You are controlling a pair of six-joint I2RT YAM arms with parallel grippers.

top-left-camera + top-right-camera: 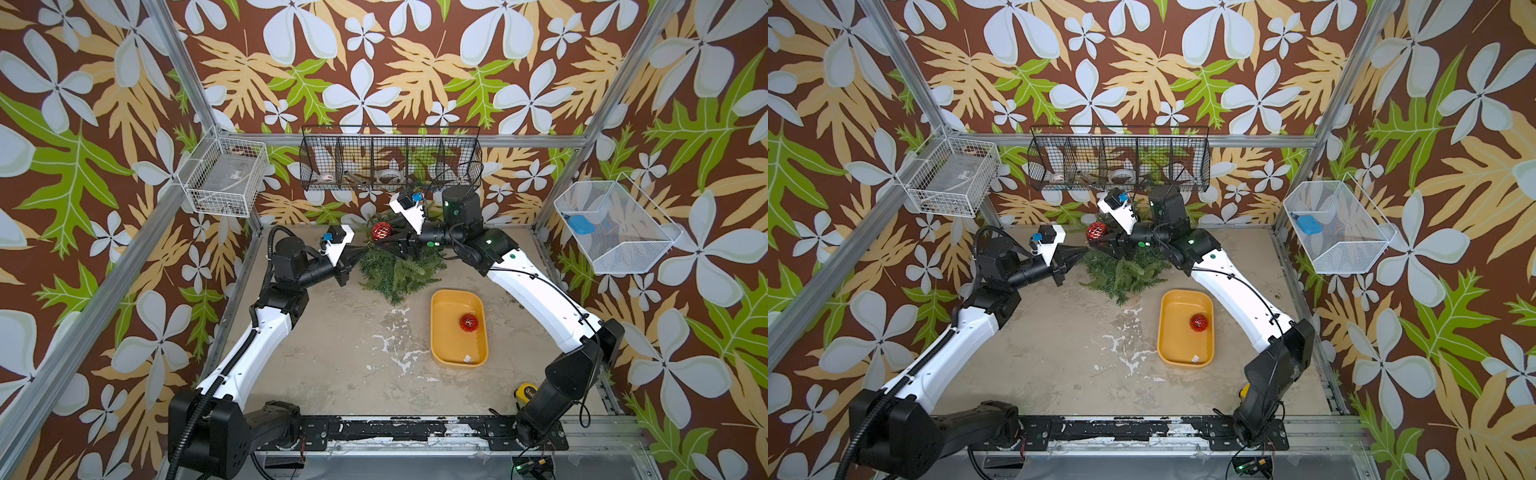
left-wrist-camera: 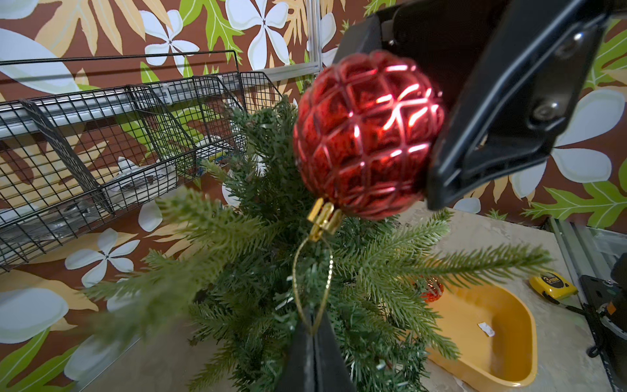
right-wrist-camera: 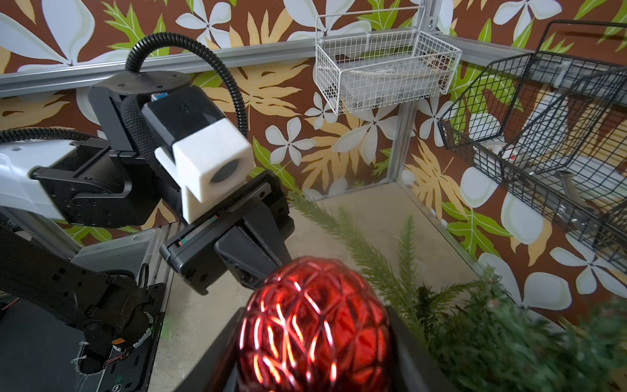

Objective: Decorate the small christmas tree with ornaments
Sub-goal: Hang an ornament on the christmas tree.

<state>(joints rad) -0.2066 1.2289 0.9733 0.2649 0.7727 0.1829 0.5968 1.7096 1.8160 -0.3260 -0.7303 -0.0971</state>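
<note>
In both top views the right gripper [image 1: 388, 236] clasps a red ornament [image 1: 381, 231] above the small christmas tree [image 1: 399, 274], with a second red ornament [image 1: 468, 322] in the yellow tray [image 1: 449, 343] on the table [image 1: 332, 353], but only the left wrist view shows the left gripper [image 2: 314, 336] pinched shut on the held ornament's gold loop [image 2: 296, 288].

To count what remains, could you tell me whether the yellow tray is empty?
No, one red ornament lies inside the tray in both top views.
</note>
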